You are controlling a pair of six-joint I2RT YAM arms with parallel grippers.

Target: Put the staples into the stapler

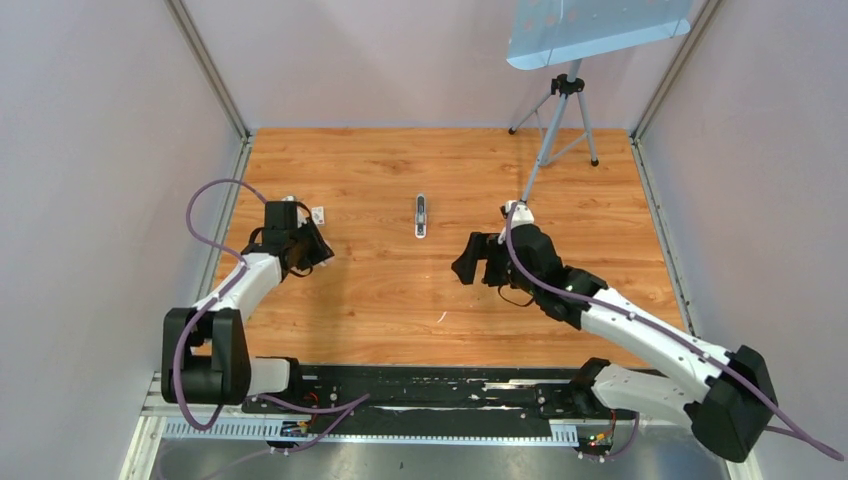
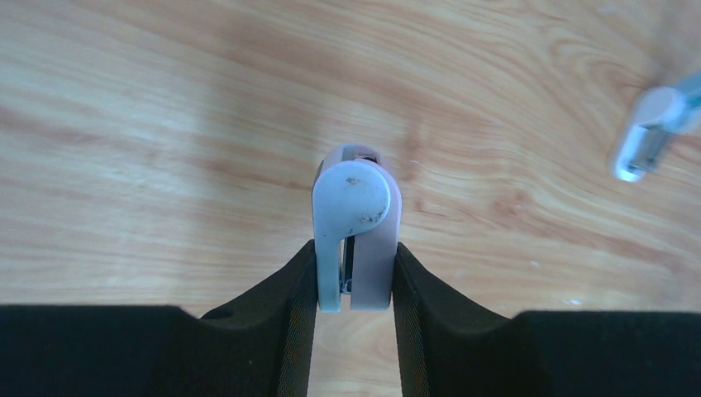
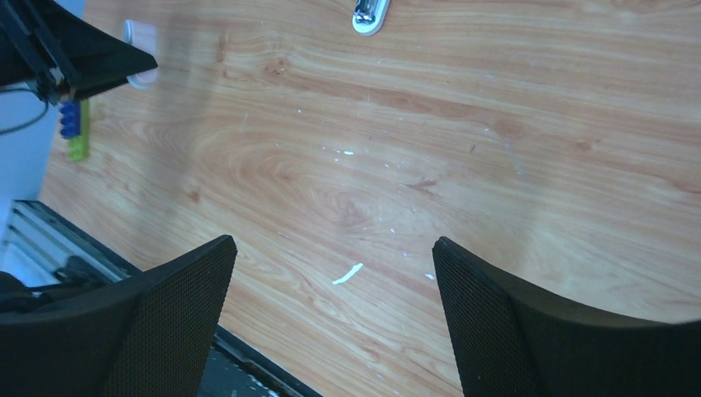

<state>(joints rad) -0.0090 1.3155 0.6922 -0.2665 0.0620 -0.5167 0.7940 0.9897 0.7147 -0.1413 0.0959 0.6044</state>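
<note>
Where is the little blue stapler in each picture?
Top view: the stapler lies near the very middle of the picture.
Left wrist view: in the upper right corner, blurry, to the right of the pink and blue piece held in the left fingers.
Right wrist view: at the top edge, partly cut off.
Shared landmark: the wooden table under it.
</note>
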